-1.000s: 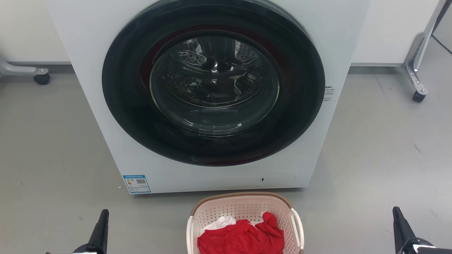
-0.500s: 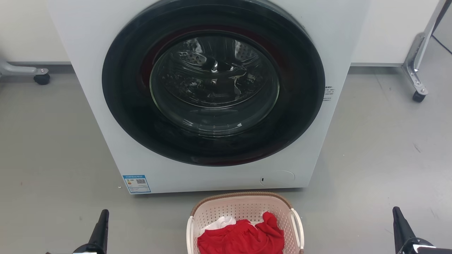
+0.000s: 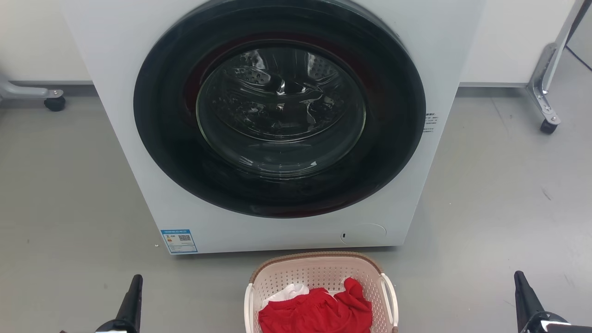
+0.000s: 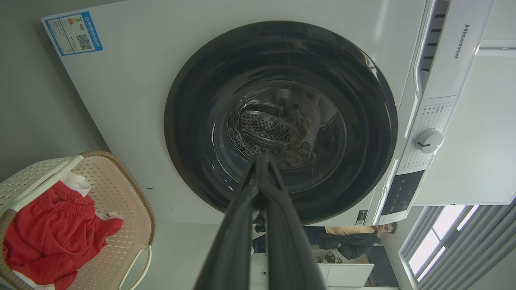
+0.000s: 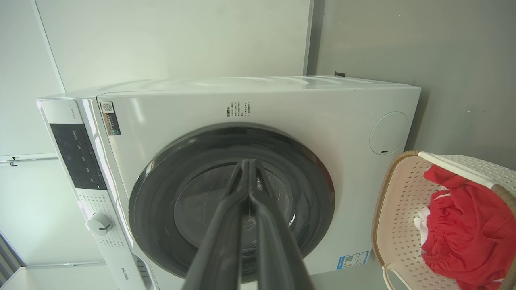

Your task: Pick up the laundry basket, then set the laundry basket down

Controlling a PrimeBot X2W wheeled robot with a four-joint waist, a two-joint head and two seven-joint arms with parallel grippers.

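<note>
White washer (image 3: 115, 92) is standing on the grey floor (image 3: 485, 208). The laundry basket (image 3: 319, 274) is sitting on that floor just in front of it, upright, and is holding a red garment (image 3: 319, 314) over a white one (image 3: 289, 292). Left claw (image 3: 135, 283) and right claw (image 3: 519, 280) are hovering well apart on either side of the basket, both clenched with fingertips meeting on nothing.

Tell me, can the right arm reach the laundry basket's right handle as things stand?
Probably yes. Bare floor lies between the right gripper and the white handle of the laundry basket; nothing blocks the way, though the gripper is shut.
</note>
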